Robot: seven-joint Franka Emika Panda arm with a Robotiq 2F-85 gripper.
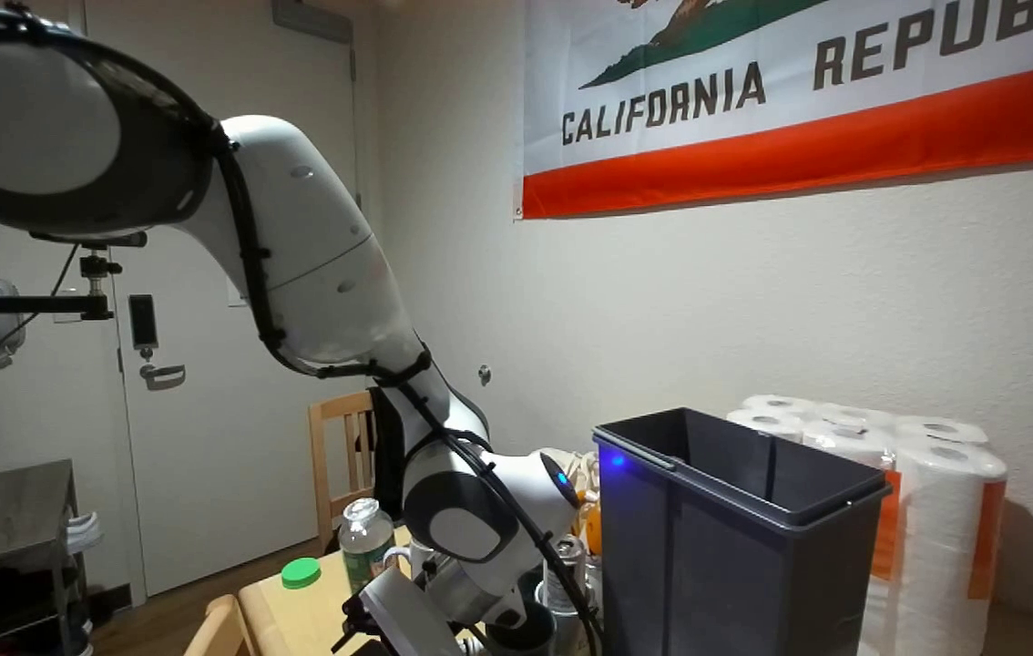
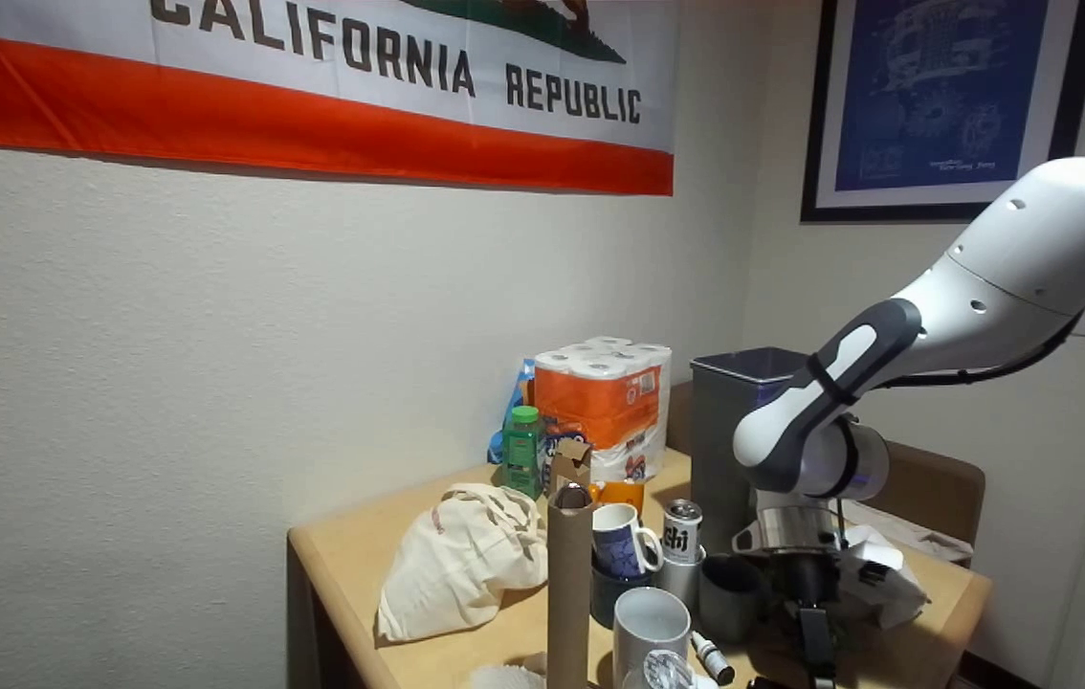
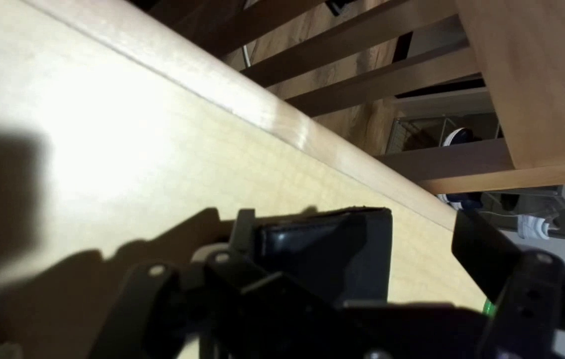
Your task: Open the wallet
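Observation:
A black wallet [image 3: 332,249] lies on the table in the wrist view, with a stitched edge and a shiny patch. It looks folded shut, and its lower part is hidden behind my gripper. My gripper [image 3: 354,222] is open. One finger overlaps the wallet's left end in the picture; I cannot tell if they touch. The other finger stands apart from the wallet's right edge, with table showing between. In an exterior view my gripper [image 2: 815,651] points down at the table's near side. The wallet cannot be made out clearly in either exterior view.
The table edge [image 3: 282,122] and a wooden chair [image 3: 536,75] are beyond the wallet. A tall grey bin [image 1: 717,547] stands by the arm. Dark cup [image 2: 732,598], can [image 2: 681,531], mugs [image 2: 624,545] and a cardboard tube [image 2: 568,593] crowd nearby. A green lid [image 1: 301,572] lies near the edge.

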